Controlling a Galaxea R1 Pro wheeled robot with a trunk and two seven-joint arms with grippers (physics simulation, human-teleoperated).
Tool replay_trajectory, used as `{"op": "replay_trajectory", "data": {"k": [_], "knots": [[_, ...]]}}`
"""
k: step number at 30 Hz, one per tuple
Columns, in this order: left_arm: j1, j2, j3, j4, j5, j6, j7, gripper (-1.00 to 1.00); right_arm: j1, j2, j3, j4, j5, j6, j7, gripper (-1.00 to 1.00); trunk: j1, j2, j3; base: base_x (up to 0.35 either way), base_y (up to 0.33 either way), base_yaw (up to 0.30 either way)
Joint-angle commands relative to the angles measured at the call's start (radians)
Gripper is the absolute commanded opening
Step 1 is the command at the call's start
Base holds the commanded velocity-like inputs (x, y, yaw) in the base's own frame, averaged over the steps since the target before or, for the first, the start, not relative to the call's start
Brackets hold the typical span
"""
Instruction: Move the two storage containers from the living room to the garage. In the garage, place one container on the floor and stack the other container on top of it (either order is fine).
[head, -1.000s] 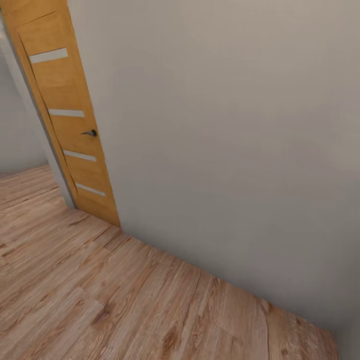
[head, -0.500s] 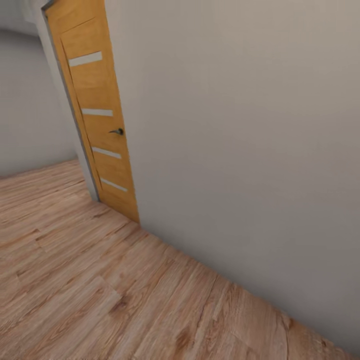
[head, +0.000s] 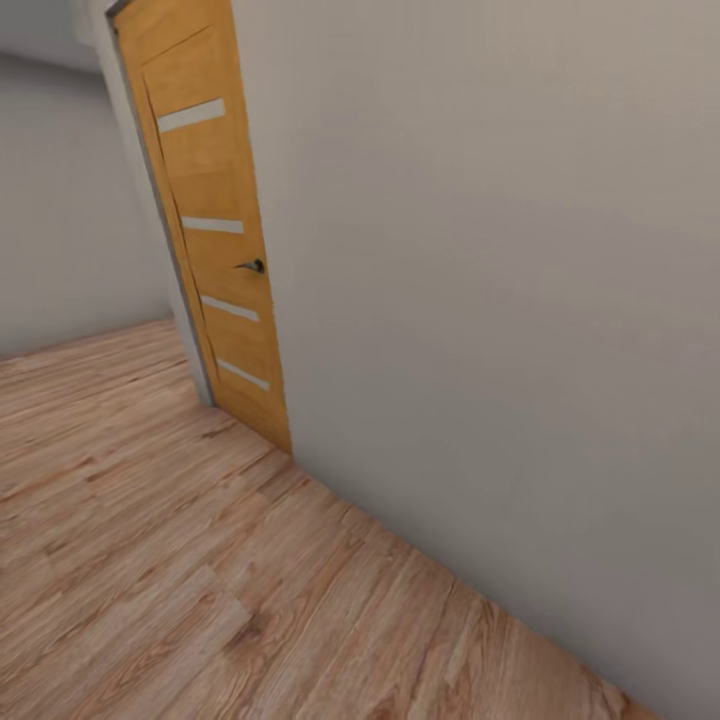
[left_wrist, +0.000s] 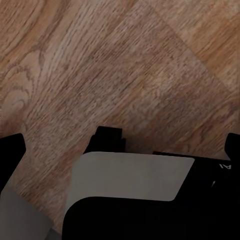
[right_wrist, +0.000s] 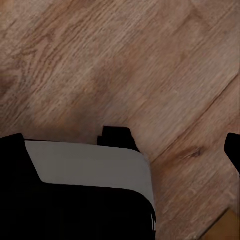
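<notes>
The orange-wood door (head: 205, 230) is cut off at its top by the head view's upper edge. The left gripper (left_wrist: 120, 145) is seen with dark finger stubs cropped at the frame sides, and it looks open. The right gripper (right_wrist: 122, 140) is cropped likewise, and looks open too. The wood-plank floor (head: 150, 560) is blurred.
</notes>
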Motion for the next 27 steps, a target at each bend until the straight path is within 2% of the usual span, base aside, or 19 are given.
{"op": "replay_trajectory", "data": {"k": [1,27], "knots": [[-0.001,0.0,-0.001,-0.001,0.01,0.003,0.003,1.0,-0.001,0.001,0.008,0.003,-0.01,-0.006,-0.001,1.0,0.001,0.0,-0.001,0.321,0.0,0.242],[-0.001,0.0,-0.001,-0.001,0.01,0.003,0.003,1.0,-0.001,0.001,0.008,0.003,-0.009,-0.006,-0.001,1.0,0.001,0.0,-0.001,0.319,0.0,0.267]]}}
